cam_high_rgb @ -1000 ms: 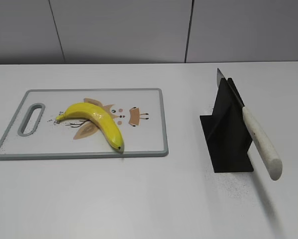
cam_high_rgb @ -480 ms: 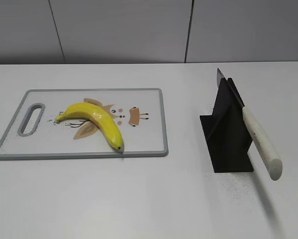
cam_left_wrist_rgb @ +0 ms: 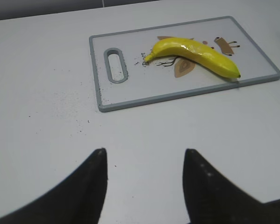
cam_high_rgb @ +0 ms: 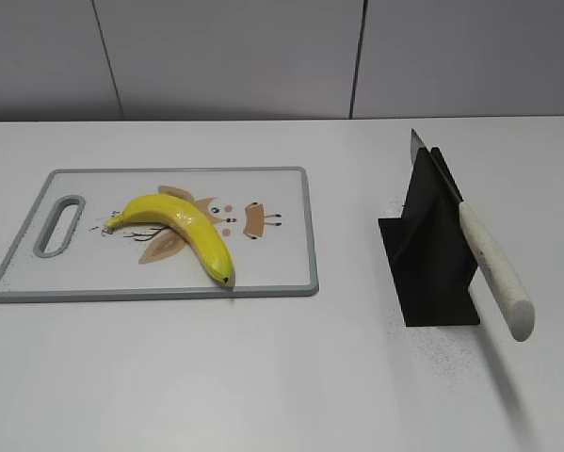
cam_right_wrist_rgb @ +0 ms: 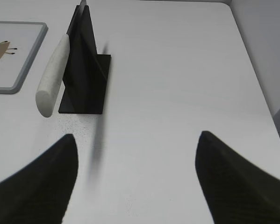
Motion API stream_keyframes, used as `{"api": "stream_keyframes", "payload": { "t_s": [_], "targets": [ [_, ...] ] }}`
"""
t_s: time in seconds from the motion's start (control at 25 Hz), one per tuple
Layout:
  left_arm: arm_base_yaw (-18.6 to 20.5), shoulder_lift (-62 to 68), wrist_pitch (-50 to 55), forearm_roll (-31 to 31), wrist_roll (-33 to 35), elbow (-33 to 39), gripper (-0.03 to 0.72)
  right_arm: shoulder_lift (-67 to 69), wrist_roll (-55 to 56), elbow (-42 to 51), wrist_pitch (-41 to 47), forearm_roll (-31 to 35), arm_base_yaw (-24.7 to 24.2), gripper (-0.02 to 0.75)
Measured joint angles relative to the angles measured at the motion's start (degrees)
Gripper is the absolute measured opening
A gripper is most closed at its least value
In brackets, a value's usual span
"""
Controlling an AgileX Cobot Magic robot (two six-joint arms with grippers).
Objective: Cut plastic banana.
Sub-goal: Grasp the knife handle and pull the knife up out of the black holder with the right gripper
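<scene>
White table [cam_high_rgb: 282,377] filled the exterior view, grey wall panels behind it.

Cutting board [cam_high_rgb: 282,188] lay flat at 9 o'clock of table centre, grey rim, long side across the view, handle slot [cam_high_rgb: 59,226] at its 9 o'clock end. Printed cartoon marks on the board face, partly under the fruit.

Banana [cam_high_rgb: 180,226] lay on the board, whole, uncut. Stem end pointed to 9 o'clock near the slot, dark tip at 5 o'clock close to the board's near rim. In the left wrist view the banana [cam_left_wrist_rgb: 196,52] sat toward 1 o'clock, on the board [cam_left_wrist_rgb: 130,93], well apart from the gripper.

Black stand [cam_high_rgb: 430,250] stood at 3 o'clock of the board, well apart from it. Knife [cam_high_rgb: 479,245] rested in the stand, tilted: blade tip up at 12 o'clock, white handle sloping down toward 5 o'clock, overhanging the stand's base. Right wrist view showed the same: stand [cam_right_wrist_rgb: 86,65] at 11 o'clock, knife handle [cam_right_wrist_rgb: 53,74] along its 9 o'clock side.

Left gripper [cam_left_wrist_rgb: 144,186]: both fingers in frame at 6 o'clock, jaws spread apart, holding nothing, bare table between them.

Right gripper [cam_right_wrist_rgb: 137,179]: jaws spread wide, holding nothing, fingers at 7 and 5 o'clock of frame, clear of knife and stand.

Neither arm showed in the exterior view.

Dark specks dotted the table near the stand base and near the board's slot end.
</scene>
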Motion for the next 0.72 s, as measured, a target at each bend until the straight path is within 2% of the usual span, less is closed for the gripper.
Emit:
{"api": "stream_keyframes", "payload": {
  "t_s": [0.4,0.72],
  "targets": [
    [0.00,0.00,0.00,0.00,0.00,0.00,0.508,1.32,0.00,-0.42,0.13,0.00,0.00,0.591],
    [0.00,0.00,0.00,0.00,0.00,0.00,0.508,19.97,0.00,-10.12,6.14,1.19,0.00,0.591]
  ]
}}
